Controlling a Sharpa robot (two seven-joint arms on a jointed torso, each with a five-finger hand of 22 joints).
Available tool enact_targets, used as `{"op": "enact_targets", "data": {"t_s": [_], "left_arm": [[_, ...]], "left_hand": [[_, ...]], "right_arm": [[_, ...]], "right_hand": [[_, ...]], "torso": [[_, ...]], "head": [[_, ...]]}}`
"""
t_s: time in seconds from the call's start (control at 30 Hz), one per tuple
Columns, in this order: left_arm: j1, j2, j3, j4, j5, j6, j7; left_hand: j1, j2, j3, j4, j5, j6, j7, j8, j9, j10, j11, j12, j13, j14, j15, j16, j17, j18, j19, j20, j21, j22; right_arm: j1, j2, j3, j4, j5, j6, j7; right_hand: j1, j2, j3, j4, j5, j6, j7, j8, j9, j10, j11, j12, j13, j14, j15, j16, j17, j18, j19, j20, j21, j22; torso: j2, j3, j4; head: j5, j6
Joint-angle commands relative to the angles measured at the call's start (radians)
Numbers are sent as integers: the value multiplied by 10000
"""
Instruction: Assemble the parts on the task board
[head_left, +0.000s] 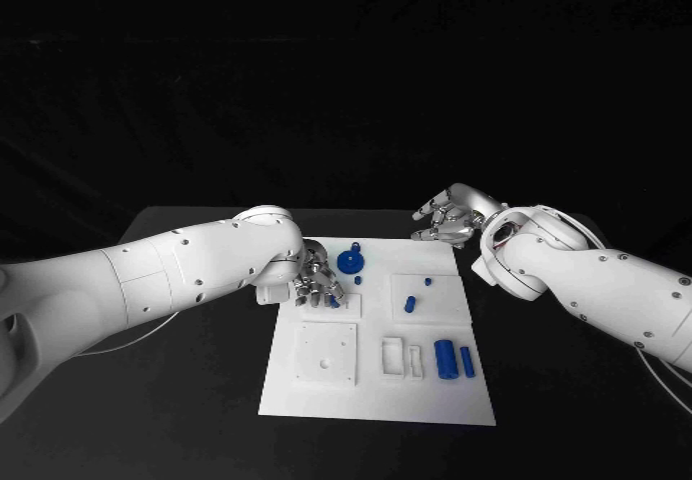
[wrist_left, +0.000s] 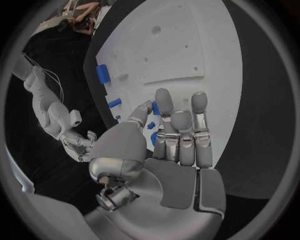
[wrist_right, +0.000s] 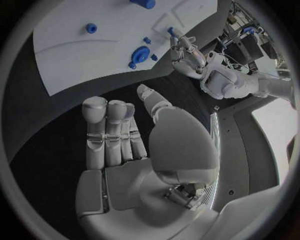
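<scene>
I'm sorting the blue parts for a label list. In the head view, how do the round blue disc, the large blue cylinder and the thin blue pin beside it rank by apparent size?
Largest to smallest:
1. large blue cylinder
2. round blue disc, close to the cylinder and farther from the camera, so this order is unsure
3. thin blue pin

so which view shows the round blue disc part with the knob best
The right wrist view: the round blue disc part with the knob lies unobstructed on the white task board. The head view shows it smaller beside the left hand. The left wrist view doesn't show it clearly.
</scene>
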Motion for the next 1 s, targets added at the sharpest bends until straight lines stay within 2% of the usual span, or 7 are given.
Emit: {"op": "enact_targets", "data": {"t_s": [0.03,0.33,0.63,0.77,1.0], "left_arm": [[-6,-18,-1,37,-66,-48,-38],[-14,-89,-2,164,-92,-9,-59],[-16,-144,-2,168,-65,13,-91],[-16,-146,-2,150,-62,-5,-104],[-35,-87,-12,83,-100,-43,-144]], "left_hand": [[528,565,155,-97,53,1281,-921,45,-14,364,-87,35,6,18,-62,36,-10,-75,-53,5,54,204],[530,556,156,-107,55,1283,-922,46,-14,365,-87,36,6,16,-63,37,-10,-75,-55,5,54,203],[514,555,167,-119,60,1284,-920,45,-23,363,-82,28,3,6,-59,37,-15,-75,-64,8,55,201],[514,555,167,-119,60,1284,-920,45,-23,363,-82,28,3,6,-59,37,-15,-75,-64,8,55,201],[514,555,167,-119,60,1284,-920,45,-23,363,-82,28,3,6,-59,37,-15,-75,-64,8,55,201]], "right_arm": [[-4,-2,7,1,-37,67,56],[-5,-3,7,-18,-46,65,49],[-8,1,7,-22,-56,19,67],[-9,1,7,-22,-59,17,67],[-9,5,7,-26,-61,21,65]], "right_hand": [[-84,-20,64,-10,20,65,28,-48,-17,-47,-30,36,-3,11,-27,-39,17,79,211,-33,14,785],[-88,-18,68,-12,30,72,25,-48,-16,-40,-32,37,-5,23,-30,-31,22,76,221,-36,50,793],[-72,-14,84,-26,44,84,22,-46,-15,-30,-37,39,-6,33,-33,-26,26,75,227,-38,70,796],[-72,-14,84,-26,44,84,22,-46,-15,-30,-37,39,-6,33,-33,-26,26,75,227,-38,70,796],[-86,-18,94,-28,63,85,23,-48,-16,-21,-38,37,-10,44,-36,-23,30,73,233,-41,86,799]], "torso": [[-2,5,2],[0,-2,12],[2,17,-6],[-1,6,3],[1,8,-8]], "head": [[0,14],[-6,1],[18,-32],[9,-30],[21,-23]]}}
